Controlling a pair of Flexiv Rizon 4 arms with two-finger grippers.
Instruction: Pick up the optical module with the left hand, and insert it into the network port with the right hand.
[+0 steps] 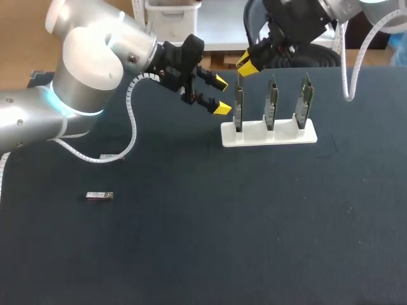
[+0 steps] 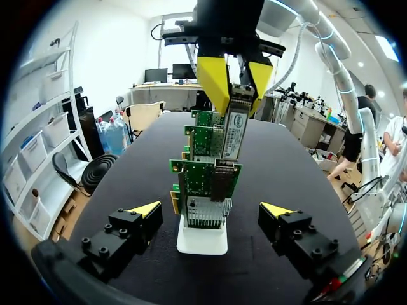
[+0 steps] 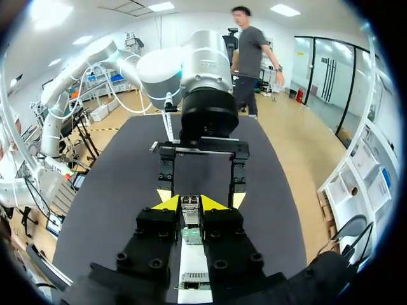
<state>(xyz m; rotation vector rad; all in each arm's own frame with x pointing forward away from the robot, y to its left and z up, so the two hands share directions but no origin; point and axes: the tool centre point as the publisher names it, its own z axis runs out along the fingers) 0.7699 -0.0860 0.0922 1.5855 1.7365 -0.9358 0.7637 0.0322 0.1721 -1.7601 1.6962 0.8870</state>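
1. Holding the module (image 2: 234, 130) upright in my right gripper (image 1: 247, 67), I have it just above the end card's (image 2: 198, 173) port (image 2: 224, 181), lined up for insertion.
2. My left gripper (image 1: 220, 95) hangs wide open beside the stand (image 1: 268, 135), out of the way.
3. A spare module (image 1: 100, 196) lies well apart on the surface (image 1: 254, 222).

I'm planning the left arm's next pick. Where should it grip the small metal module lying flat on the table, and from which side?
Grip the module across its two long sides, near mid-length, coming straight down. It lies flat on the table, long axis running left-right in the head view, nothing close beside it, so the open left gripper should straddle its narrow width.
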